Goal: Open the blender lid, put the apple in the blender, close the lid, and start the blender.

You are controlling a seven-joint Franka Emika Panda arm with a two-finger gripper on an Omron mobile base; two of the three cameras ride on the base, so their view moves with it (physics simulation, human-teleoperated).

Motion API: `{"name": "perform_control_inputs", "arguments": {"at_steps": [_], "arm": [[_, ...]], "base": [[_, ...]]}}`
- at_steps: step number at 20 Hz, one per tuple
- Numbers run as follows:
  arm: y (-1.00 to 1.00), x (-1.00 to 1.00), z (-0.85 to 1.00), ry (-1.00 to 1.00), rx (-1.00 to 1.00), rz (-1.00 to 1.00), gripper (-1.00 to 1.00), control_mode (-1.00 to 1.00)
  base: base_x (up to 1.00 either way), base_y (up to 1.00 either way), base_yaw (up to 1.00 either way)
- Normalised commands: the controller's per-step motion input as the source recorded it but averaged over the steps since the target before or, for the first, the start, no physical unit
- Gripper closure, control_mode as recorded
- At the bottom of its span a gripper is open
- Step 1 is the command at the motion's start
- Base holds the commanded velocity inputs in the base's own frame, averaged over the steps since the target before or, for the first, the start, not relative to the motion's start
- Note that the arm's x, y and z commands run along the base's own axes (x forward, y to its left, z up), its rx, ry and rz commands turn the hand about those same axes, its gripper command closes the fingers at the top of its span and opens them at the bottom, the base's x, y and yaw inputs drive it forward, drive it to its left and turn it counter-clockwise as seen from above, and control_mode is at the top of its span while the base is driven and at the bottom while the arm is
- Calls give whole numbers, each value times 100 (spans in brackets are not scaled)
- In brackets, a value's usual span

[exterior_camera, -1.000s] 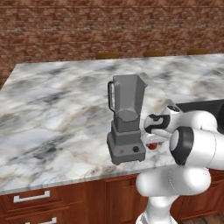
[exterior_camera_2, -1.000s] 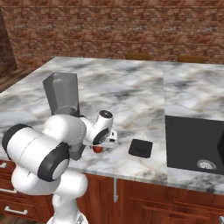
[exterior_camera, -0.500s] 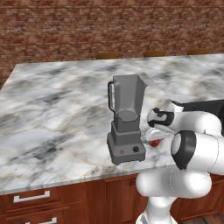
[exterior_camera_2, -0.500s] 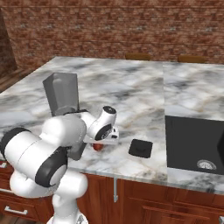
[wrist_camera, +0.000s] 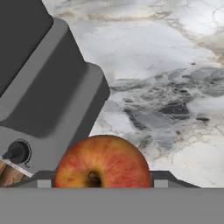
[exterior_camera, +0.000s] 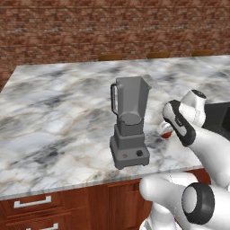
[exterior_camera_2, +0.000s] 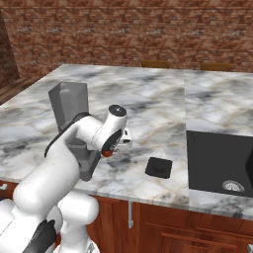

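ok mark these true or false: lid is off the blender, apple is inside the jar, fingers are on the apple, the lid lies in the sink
1. The blender lid is off the blender. True.
2. The apple is inside the jar. False: it sits between the fingers, beside the blender's base.
3. The fingers are closed on the apple. True: one sits at each side of it.
4. The lid lies in the sink. False: it lies flat on the marble counter, left of the sink.
5. The blender lies on its side. False: it stands upright.
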Motion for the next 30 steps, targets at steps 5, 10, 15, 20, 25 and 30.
{"name": "perform_control_inputs", "arguments": {"at_steps": [5, 10, 15, 20, 25, 30], "arm": [[0, -16, 100, -21, -10, 3, 100, -100], [2, -11, 100, -20, -12, 0, 100, -100], [14, -1, 100, -15, -12, 1, 100, -100], [22, -2, 100, -13, -16, 1, 100, -100], [32, -2, 100, -11, -15, 0, 100, -100], [43, -3, 93, -6, -7, 0, 100, -100]], "base": [[0, 0, 0], [0, 0, 0], [0, 0, 0], [0, 0, 0], [0, 0, 0], [0, 0, 0]]}}
